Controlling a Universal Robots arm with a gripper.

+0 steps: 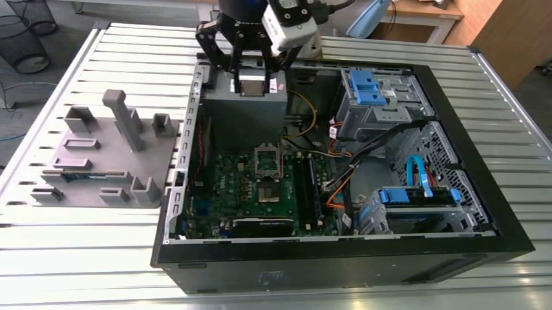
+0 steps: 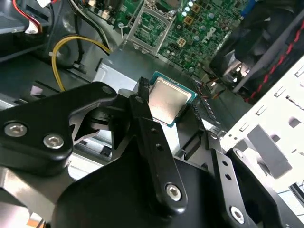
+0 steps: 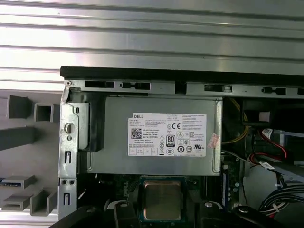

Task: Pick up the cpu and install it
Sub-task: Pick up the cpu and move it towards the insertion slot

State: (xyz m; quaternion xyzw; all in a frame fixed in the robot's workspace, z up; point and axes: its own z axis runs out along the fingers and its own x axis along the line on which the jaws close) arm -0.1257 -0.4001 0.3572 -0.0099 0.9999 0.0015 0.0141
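**A:** What sits closest to the camera?

**B:** In the second wrist view, the black jointed links of the end effector [image 2: 170, 108] take up the foreground, fastened with silver screws. Its two fingers [image 2: 142, 107] are closed on the cpu [image 2: 168, 100], pinching it by two opposite edges.

**A:** What does the cpu look like?

**B:** It is a small flat square, shiny silver on top with a thin darker rim. It is held between the fingertips, off any surface, with its silver face towards both wrist cameras.

**A:** What lies under the end effector?

**B:** A grey metal power supply [image 3: 156, 114] with a white label. It is mounted at one end of an open black computer case [image 1: 345, 261]. The cpu hangs over it without touching it.

**A:** And further on?

**B:** Past the power supply lies the green motherboard [image 1: 250, 187]. Its silver-framed socket [image 2: 151, 26] is well apart from the end effector. A yellow cable [image 2: 59, 50] loops beside the power supply. Deeper in the case are drive bays with blue latches [image 1: 371, 87].

**A:** What is outside the case?

**B:** The case lies on its side on a desk [image 1: 77, 258] made of pale metal slats. Off to one side of the end effector, towards the exterior view's left, a grey tray [image 1: 103, 161] sits just beside the case. It has upright pegs and slots, and a thin green memory stick [image 1: 82, 174] lies in one of the slots. Farthest off, a wire wastebasket [image 1: 22, 39] stands on the floor.
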